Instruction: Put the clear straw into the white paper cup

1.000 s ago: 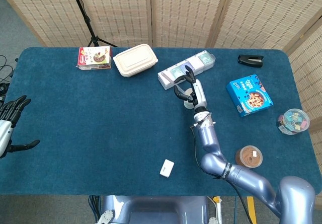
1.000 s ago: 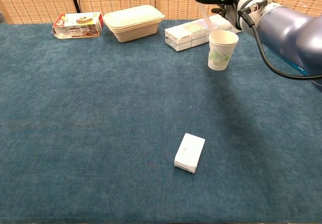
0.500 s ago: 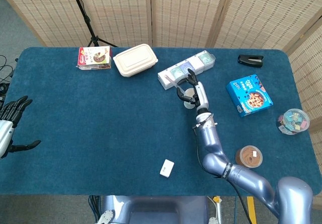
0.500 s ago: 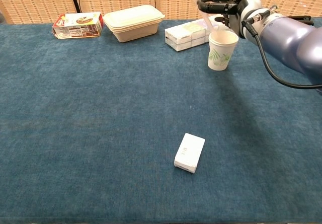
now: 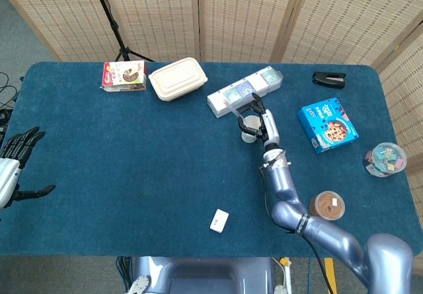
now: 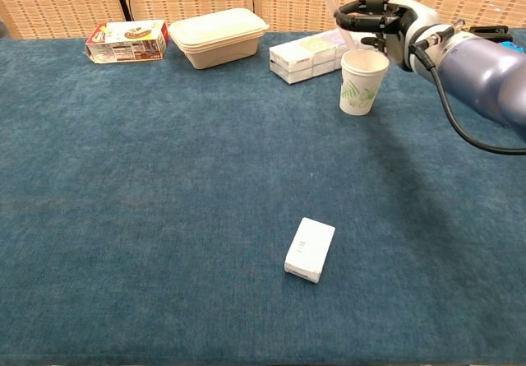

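Now the right hand (image 6: 380, 22) has drifted right and come lower, sitting just above the paper cup (image 6: 362, 81), fingers pinched on the straw (image 6: 327, 4), whose lower end slants toward the cup's rim. Insertion looks close, only lowering and release left. At far left, the left hand (image 5: 14, 156) idles, fingers spread, holding nothing.

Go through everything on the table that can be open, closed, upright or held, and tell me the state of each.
white paper cup: upright, open-topped
clear straw: tilted, lower end at the cup's rim, held
right robot hand: above the cup, holding the straw
left robot hand: over the table's left edge, fingers spread, holding nothing
beige lidded container: closed
brown tub: upright, lid on
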{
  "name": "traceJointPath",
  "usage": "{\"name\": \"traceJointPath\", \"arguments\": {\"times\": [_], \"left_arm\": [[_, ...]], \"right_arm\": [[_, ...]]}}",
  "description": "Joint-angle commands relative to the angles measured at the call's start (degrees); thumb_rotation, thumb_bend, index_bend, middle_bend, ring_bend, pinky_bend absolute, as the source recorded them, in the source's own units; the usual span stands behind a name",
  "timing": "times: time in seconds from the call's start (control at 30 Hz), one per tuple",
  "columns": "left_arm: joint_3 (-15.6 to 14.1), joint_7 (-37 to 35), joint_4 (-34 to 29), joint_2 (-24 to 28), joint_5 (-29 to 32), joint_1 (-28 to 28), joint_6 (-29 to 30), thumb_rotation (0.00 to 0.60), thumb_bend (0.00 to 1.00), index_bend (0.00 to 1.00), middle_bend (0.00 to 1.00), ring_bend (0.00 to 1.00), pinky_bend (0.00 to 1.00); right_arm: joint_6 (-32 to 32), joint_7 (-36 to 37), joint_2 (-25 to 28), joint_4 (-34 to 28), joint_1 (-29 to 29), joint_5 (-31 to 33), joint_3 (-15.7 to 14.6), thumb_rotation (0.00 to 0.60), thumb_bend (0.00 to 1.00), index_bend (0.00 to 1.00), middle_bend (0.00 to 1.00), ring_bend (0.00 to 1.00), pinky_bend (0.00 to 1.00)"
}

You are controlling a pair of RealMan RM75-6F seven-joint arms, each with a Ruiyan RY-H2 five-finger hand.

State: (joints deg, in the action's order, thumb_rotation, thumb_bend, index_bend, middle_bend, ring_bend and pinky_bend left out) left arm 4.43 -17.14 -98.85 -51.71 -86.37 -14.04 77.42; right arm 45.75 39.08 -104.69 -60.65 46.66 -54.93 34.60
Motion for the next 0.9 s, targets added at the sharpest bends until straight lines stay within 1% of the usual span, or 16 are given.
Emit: {"name": "traceJointPath", "arguments": {"times": [0.03,0.17,0.37,0.43,0.63,0.83,0.9], "left_arm": [[0.0,0.0,0.0,0.0,0.0,0.0,0.0,0.6,0.11,0.0,0.0,0.0,0.0],[-0.1,0.0,0.0,0.0,-0.1,0.0,0.0,0.6,0.11,0.0,0.0,0.0,0.0],[-0.1,0.0,0.0,0.0,-0.2,-0.1,-0.2,0.6,0.11,0.0,0.0,0.0,0.0],[-0.1,-0.1,0.0,0.0,-0.2,-0.1,-0.1,0.6,0.11,0.0,0.0,0.0,0.0],[-0.2,-0.5,0.0,0.1,-0.4,-0.2,-0.3,0.6,0.11,0.0,0.0,0.0,0.0],[-0.5,-0.9,0.2,0.2,-1.3,0.0,0.2,0.6,0.11,0.0,0.0,0.0,0.0],[-0.6,-1.1,0.2,0.3,-1.6,0.1,0.4,0.6,0.11,0.0,0.0,0.0,0.0]], "right_arm": [[0.0,0.4,0.1,0.2,-0.2,-0.5,-0.3,0.6,0.6,0.53,0.0,0.0,0.0],[-0.3,0.9,0.3,0.4,-0.3,-1.0,-0.6,0.6,0.6,0.49,0.0,0.0,0.0],[-0.4,2.1,0.3,1.0,-0.6,-2.1,-1.2,0.6,0.6,0.39,0.0,0.0,0.0],[-0.2,2.6,0.4,0.9,-0.8,-2.6,-1.4,0.6,0.6,0.35,0.0,0.0,0.0],[0.7,4.1,1.2,0.1,-1.6,-4.5,-1.9,0.6,0.6,0.29,0.0,0.0,0.0],[4.4,3.5,4.2,-4.5,-3.5,-6.0,-1.5,0.6,0.6,0.27,0.0,0.0,0.0],[6.5,1.9,6.4,-7.8,-4.6,-6.6,-1.2,0.6,0.6,0.27,0.0,0.0,0.0]]}}
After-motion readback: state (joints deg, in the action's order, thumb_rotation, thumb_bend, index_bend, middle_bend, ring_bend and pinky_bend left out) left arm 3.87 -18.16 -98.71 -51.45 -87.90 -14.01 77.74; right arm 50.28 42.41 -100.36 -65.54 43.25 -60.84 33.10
